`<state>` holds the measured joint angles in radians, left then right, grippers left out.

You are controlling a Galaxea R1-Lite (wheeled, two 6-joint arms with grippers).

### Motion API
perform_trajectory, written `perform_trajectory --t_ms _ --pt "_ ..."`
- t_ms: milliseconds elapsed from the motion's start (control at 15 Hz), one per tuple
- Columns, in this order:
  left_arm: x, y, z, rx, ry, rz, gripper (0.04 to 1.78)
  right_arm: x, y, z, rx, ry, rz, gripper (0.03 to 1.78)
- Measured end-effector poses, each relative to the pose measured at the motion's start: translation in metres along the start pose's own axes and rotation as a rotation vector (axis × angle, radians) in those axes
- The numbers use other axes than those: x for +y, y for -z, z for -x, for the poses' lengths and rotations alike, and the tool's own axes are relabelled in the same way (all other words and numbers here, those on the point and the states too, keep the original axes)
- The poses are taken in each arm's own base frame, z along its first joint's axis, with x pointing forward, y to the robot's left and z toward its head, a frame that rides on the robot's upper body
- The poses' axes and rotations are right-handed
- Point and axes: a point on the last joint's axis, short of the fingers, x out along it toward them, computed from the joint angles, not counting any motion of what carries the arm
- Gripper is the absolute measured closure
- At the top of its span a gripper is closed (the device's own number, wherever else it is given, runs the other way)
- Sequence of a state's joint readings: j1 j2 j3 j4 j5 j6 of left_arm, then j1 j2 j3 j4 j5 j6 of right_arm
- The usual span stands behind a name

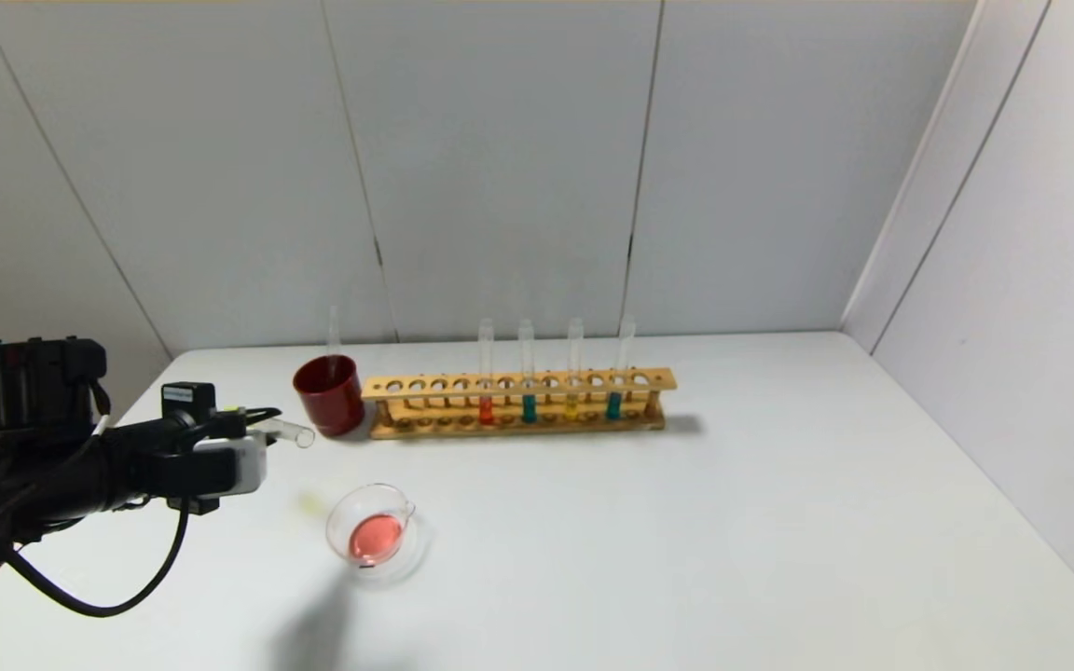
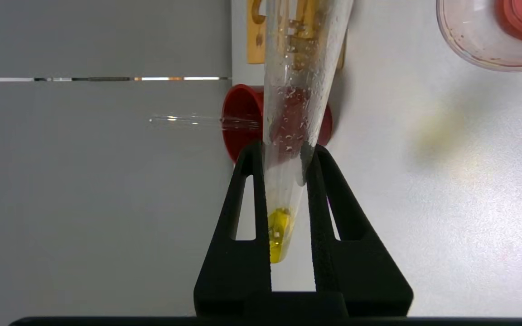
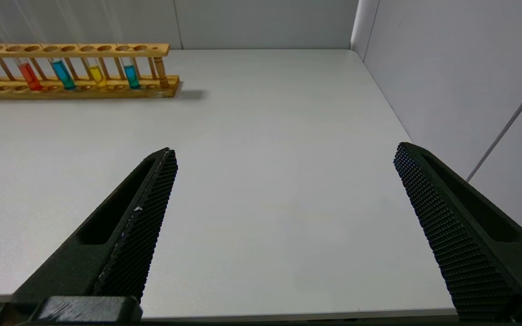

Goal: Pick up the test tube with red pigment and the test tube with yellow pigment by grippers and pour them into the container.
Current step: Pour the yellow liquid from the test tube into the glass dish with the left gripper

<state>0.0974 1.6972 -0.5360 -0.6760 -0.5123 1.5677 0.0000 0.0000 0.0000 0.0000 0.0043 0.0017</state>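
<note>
My left gripper (image 1: 262, 431) is shut on a test tube with yellow pigment (image 1: 293, 432) and holds it nearly level above the table, mouth toward the red cup. In the left wrist view the fingers (image 2: 254, 181) clamp the tube (image 2: 304, 68) near its base, where the yellow liquid sits. The container (image 1: 337, 522) stands on the table to the right of and nearer than the gripper, with pink-red liquid in it; its wall shows in the left wrist view (image 2: 465, 40). A test tube with red pigment (image 1: 486, 391) and another yellow one (image 1: 573, 382) stand in the rack. My right gripper (image 3: 283, 154) is open and empty.
A wooden rack (image 1: 518, 384) at the back also holds two teal tubes (image 1: 528, 401). A dark red cup (image 1: 329, 396) with an empty clear tube stands at its left end. A faint yellow patch (image 1: 311, 503) lies on the table beside the container. Walls close the back and right.
</note>
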Motion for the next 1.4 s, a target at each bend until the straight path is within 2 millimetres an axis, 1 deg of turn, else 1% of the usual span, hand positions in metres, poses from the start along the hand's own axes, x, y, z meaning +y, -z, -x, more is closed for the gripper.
perform_trajectory --t_ms 200,400,667,1067,1400 --pt "-0.009 0.0 -0.007 -0.017 0.037 0.007 1.52 0.0 0.0 0.0 0.0 0.0 0.0 0.06" --pt "-0.014 -0.007 -0.017 -0.049 0.069 -0.007 1.52 0.0 0.0 0.0 0.0 0.0 0.0 0.06" --pt "-0.018 -0.008 -0.022 -0.04 0.088 -0.09 1.52 0.0 0.0 0.0 0.0 0.0 0.0 0.06" --pt "-0.019 -0.007 -0.025 -0.003 0.093 -0.18 1.52 0.0 0.0 0.0 0.0 0.0 0.0 0.06" --pt "-0.012 -0.007 -0.029 0.024 0.083 -0.232 1.52 0.0 0.0 0.0 0.0 0.0 0.0 0.06"
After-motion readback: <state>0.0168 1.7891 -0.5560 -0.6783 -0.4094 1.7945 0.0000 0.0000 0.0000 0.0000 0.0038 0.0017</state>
